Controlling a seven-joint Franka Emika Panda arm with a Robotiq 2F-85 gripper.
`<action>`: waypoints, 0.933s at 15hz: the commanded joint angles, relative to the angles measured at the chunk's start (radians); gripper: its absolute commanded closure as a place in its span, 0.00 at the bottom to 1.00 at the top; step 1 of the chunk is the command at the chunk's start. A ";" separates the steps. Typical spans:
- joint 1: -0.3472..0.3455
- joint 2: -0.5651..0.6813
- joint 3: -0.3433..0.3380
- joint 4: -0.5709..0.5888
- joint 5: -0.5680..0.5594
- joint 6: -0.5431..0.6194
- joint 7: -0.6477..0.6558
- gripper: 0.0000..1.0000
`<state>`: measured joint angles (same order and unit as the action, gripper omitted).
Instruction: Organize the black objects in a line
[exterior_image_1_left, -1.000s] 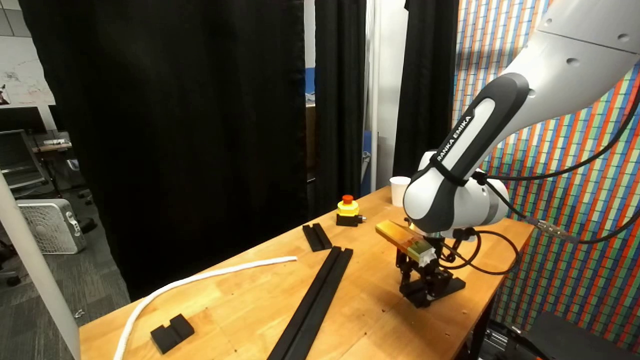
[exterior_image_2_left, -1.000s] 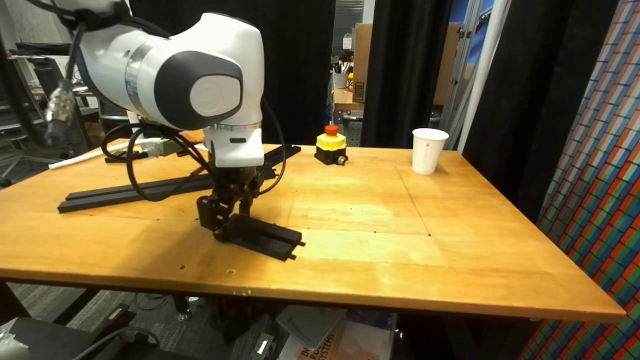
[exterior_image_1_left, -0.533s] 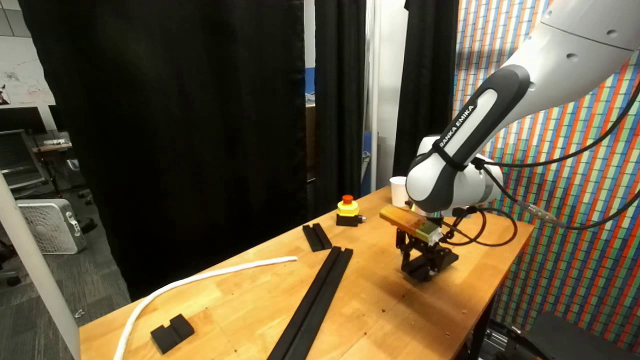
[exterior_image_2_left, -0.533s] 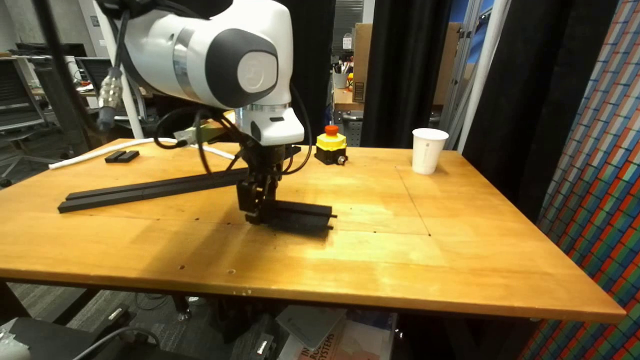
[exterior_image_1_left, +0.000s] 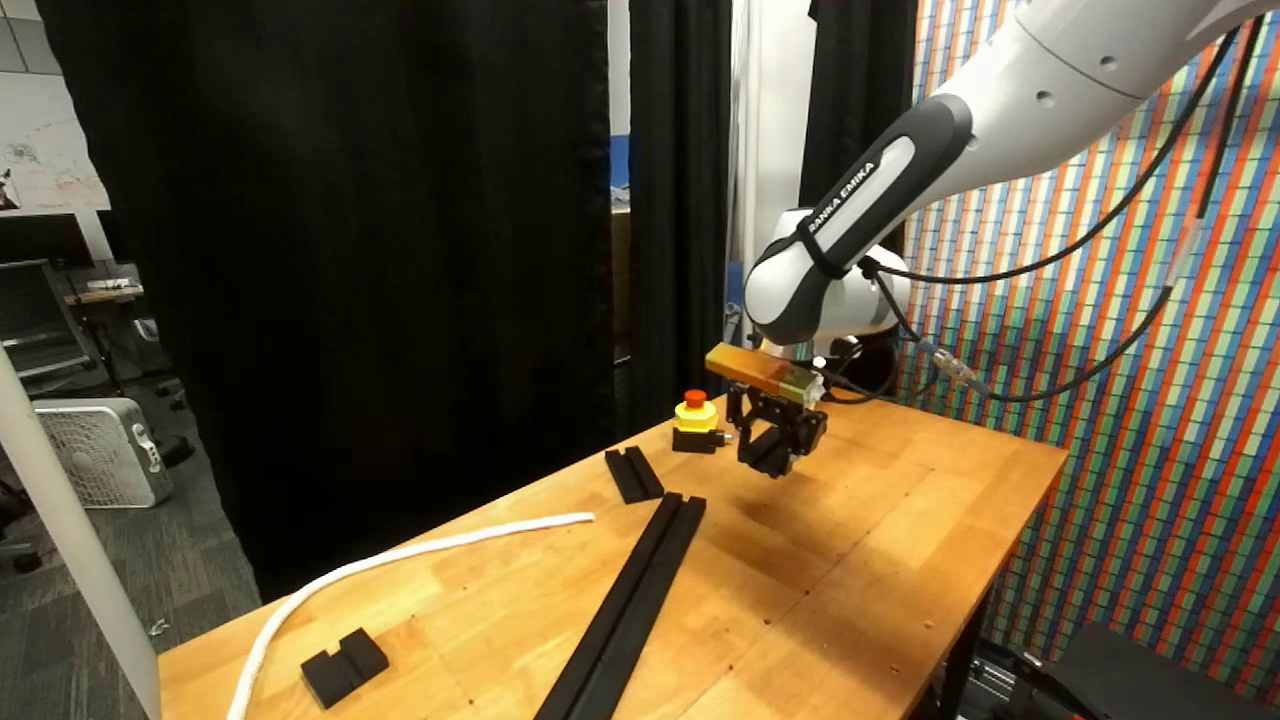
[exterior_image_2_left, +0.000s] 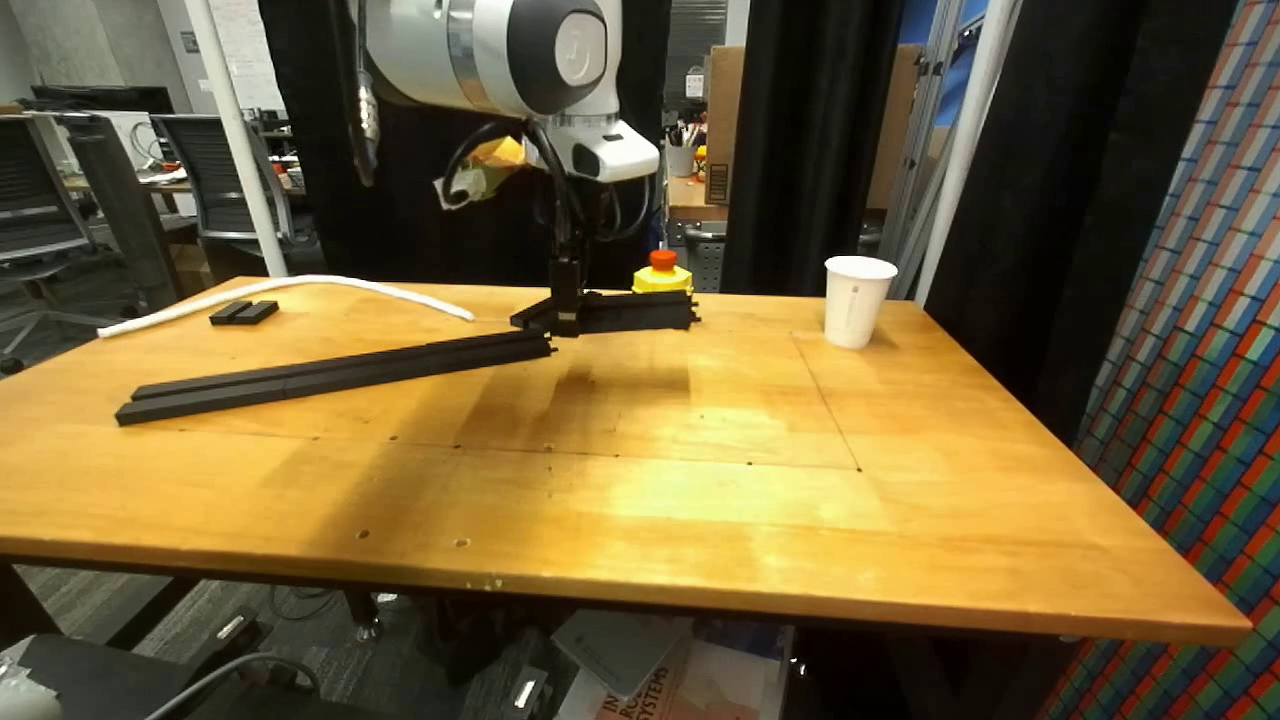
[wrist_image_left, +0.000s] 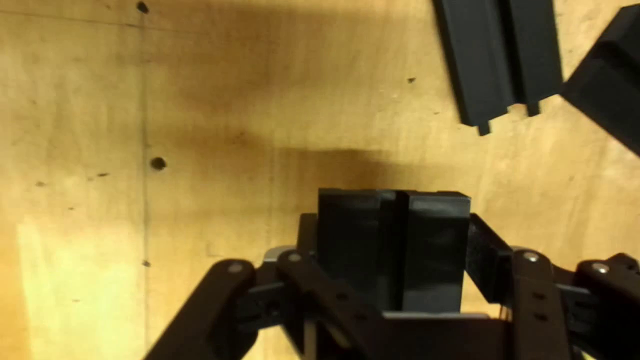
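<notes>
A: Progress?
B: Partway, I'd judge. Long black strip (exterior_image_2_left: 345, 380) on the table (exterior_image_2_left: 750, 530) shows a seam, so likely several pieces joined already. Left to place: grooved block (wrist_image_left: 436, 245) in hand, short block (exterior_image_1_left: 625, 478) angled just beside the strip's pegged end (can't tell if touching), small block (exterior_image_1_left: 345, 670) well apart, near the white cord (exterior_image_1_left: 470, 538).
A: Holding?
B: Gripper (wrist_image_left: 395, 245) clamped on both sides of the grooved block, jaws only block-wide. Raised off the table, clear of the strip.
A: Pose?
B: Arm (exterior_image_1_left: 930, 140) reaching over the table, gripper pointing down.
</notes>
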<state>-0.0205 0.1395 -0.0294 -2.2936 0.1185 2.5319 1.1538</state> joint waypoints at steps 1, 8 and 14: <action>0.024 0.115 0.018 0.189 0.019 -0.036 -0.100 0.55; 0.049 0.219 0.083 0.345 0.140 -0.050 -0.276 0.55; 0.078 0.273 0.018 0.403 0.064 -0.180 -0.234 0.55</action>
<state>0.0403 0.3746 0.0288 -1.9545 0.2163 2.4342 0.9126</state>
